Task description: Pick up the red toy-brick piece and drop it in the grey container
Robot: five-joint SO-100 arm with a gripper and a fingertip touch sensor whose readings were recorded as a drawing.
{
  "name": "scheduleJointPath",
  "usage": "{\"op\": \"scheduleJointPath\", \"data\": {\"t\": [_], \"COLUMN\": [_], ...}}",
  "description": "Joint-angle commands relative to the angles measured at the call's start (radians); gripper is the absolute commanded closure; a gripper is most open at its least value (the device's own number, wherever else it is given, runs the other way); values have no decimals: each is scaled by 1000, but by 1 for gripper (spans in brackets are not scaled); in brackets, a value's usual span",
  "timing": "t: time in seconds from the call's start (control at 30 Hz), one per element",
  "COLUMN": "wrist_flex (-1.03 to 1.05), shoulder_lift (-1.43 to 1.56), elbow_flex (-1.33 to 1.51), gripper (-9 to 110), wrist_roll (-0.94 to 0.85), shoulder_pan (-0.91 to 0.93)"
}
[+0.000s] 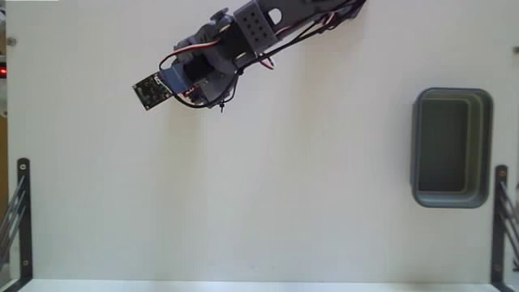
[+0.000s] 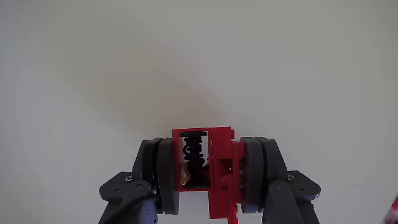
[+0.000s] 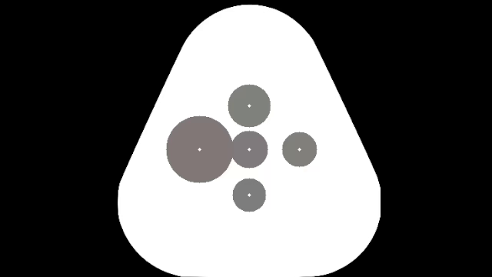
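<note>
In the fixed view, a black metal bracket (image 1: 22, 212) stands at the left edge of the white table (image 1: 268, 195). Further right, near the top, the arm (image 1: 243, 36) reaches in from the upper right, its wrist camera board (image 1: 149, 92) pointing down-left. The gripper (image 1: 212, 99) sits under the arm's body here, and its fingers and most of its load are hidden from this angle. Well apart, at the right side of the table, lies the grey container (image 1: 452, 148), a dark rectangular bin with rounded corners and a thick rim; its inside looks empty. A second black bracket (image 1: 500, 219) stands just beside it at the right edge.

In the wrist view, the gripper (image 2: 209, 177) is closed around the red toy-brick piece (image 2: 217, 174). The left finger (image 2: 163, 177) presses its left face, the right finger (image 2: 256, 174) its right face. The piece's dark underside with a black coil-like part faces the camera on its left half. Pale tabletop fills the view beyond it, and whether the piece touches the table cannot be told.
</note>
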Motion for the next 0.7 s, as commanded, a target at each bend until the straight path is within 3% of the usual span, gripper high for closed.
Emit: {"op": "scheduleJointPath", "data": {"t": [0.0,0.67], "wrist_flex": [45,280], "shoulder_lift": [75,60], "elbow_flex": [-79,-329], "gripper": [47,47], "wrist_roll": [5,5], "shoulder_pan": [21,21]}}
